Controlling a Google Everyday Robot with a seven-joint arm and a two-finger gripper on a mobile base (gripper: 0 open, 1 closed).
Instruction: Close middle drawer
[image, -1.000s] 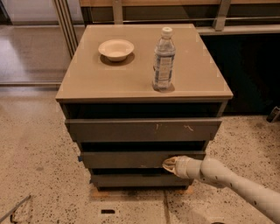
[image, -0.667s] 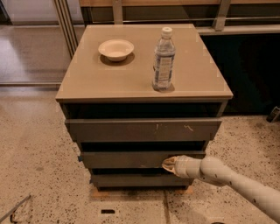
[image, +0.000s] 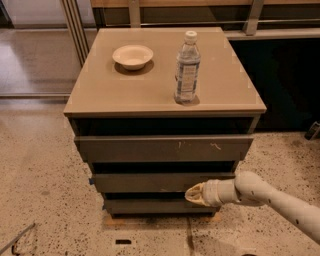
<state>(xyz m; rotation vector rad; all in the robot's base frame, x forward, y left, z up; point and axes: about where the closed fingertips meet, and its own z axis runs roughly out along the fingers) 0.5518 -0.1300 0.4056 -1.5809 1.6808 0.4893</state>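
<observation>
**Q:** Which step is in hand?

**A:** The backing-away step is judged to be in hand. The middle drawer (image: 145, 182) is seen below the scratched drawer front (image: 160, 148) and above the lowest drawer front (image: 145, 206). A dark gap is shown above it, but it is taken to be home. The gripper (image: 192, 194) is drawing back from the lower edge of the middle drawer front, right of centre, with its tips drawn together into one blunt point. Contact appears to be ended, but this cannot be confirmed.

**Q:** What is called for next?

**A:** A move back from the cabinet is called for, kept clear of the front. As the contact point lies right of centre and low, skewing of the drawer and slipping onto the lowest front should be guarded against.

**Q:** What edges and room are to be noted?

**A:** At the left, open speckled floor (image: 40, 175) is available. On the worktop (image: 110, 92), a bowl (image: 133, 56) and a bottle (image: 187, 67) are stood well above the push line. At the right, the arm (image: 280, 200) is brought in low over bare floor.
</observation>
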